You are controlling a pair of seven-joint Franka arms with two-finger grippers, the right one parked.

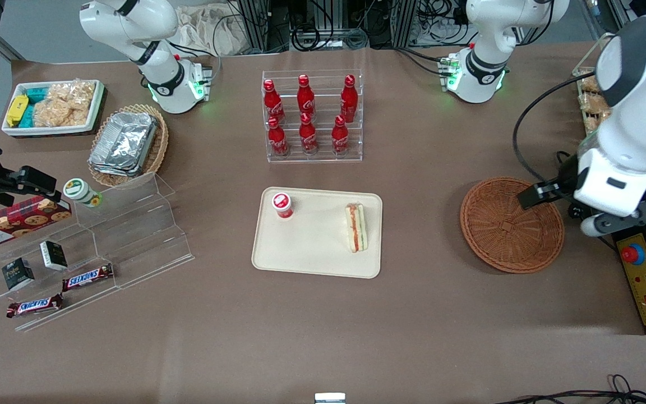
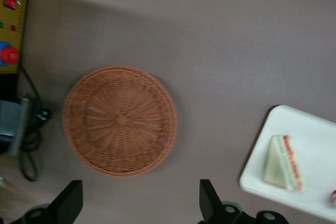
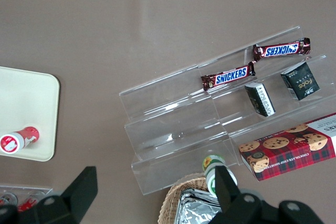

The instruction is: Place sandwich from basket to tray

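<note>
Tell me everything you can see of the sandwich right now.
The sandwich is a triangular wedge of pale white bread with orange-red and green filling along its edge. It rests on the cream tray, apart from the red-capped cup. Nothing grips it: the open gripper hangs above the empty wicker basket.

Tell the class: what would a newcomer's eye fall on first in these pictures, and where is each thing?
First, the sandwich lying on the cream tray mid-table, beside a small red-capped cup. Next, the round woven basket, empty, toward the working arm's end of the table, with the gripper open above its edge. Farther from the front camera than the tray, a clear rack of red bottles catches the eye.
</note>
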